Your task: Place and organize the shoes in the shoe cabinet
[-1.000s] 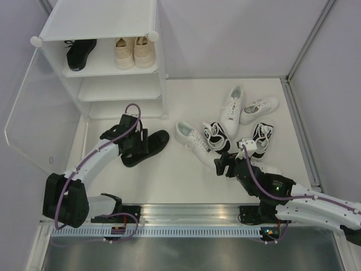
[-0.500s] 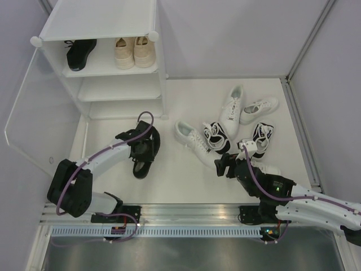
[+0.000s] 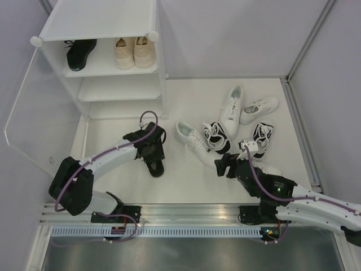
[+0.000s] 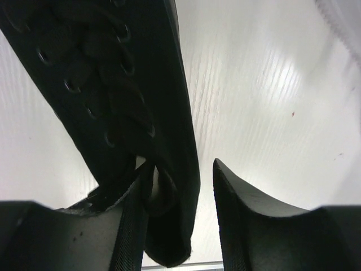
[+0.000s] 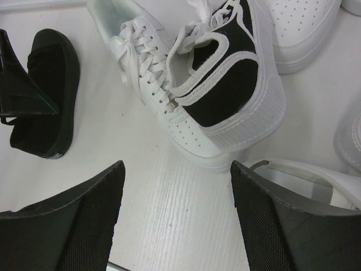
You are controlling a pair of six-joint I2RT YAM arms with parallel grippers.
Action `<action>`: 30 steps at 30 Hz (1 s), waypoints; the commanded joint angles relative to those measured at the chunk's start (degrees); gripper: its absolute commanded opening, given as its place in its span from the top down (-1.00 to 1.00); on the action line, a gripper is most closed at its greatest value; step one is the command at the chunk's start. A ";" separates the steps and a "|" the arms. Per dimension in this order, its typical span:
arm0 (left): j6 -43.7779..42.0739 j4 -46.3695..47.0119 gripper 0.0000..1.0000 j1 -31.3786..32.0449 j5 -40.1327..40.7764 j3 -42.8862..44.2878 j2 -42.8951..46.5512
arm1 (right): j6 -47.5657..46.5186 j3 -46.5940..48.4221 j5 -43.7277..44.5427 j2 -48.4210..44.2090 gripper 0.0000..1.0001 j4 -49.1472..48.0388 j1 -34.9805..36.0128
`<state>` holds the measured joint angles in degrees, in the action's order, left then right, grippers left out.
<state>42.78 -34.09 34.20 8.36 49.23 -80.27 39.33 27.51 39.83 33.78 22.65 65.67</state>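
Top external view: two robot arms reach over a white bench [image 3: 186, 186] strewn with sneakers, beside the shoe cabinet [image 3: 96, 20].

The left pincer [image 3: 151, 151] sits on an all-black sneaker [image 3: 155, 167] lying near the cabinet's foot. In the left wrist view its fingers straddle the shoe's side wall, with a sliver of bench beside one finger, so I cannot tell whether it pinches. The right pincer [image 3: 221, 165] is spread wide, only bench between its fingers, near a white sneaker [image 3: 192, 141] and a black-and-white sneaker [image 3: 215, 135]. On the cabinet's top shelf stand another black sneaker [image 3: 79, 52] and a beige pair [image 3: 134, 52].
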 commanded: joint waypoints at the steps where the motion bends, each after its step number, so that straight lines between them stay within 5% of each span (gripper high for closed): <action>1: 7.74 -2.82 -0.04 4.12 4.64 -2.03 2.22 | 1.19 -0.61 0.24 -0.38 -0.60 -1.30 0.16; 9: 14.78 -5.55 0.06 12.29 8.77 0.25 2.40 | 1.27 -0.17 -0.55 1.55 -0.59 -2.00 0.16; 16: 17.33 -6.26 0.28 12.21 12.20 -0.98 -1.20 | 1.54 -0.96 -0.55 0.23 -0.59 -1.91 0.16; 22: 18.83 -6.34 0.68 12.30 14.49 -2.12 -1.56 | 1.89 -1.14 -0.72 0.50 -0.59 -1.74 0.16; 24: 17.78 -6.69 0.95 12.30 15.36 -2.12 -0.33 | 1.98 -1.23 -0.72 0.67 -0.59 -1.74 0.07; 30: 11.98 -15.47 0.95 12.30 21.50 3.49 5.64 | 2.06 -0.88 -0.90 1.29 -0.59 -1.82 0.16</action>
<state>58.17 -42.48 46.63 21.21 48.07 -79.94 40.56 26.59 39.11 34.96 22.44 65.67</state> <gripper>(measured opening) 0.034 0.796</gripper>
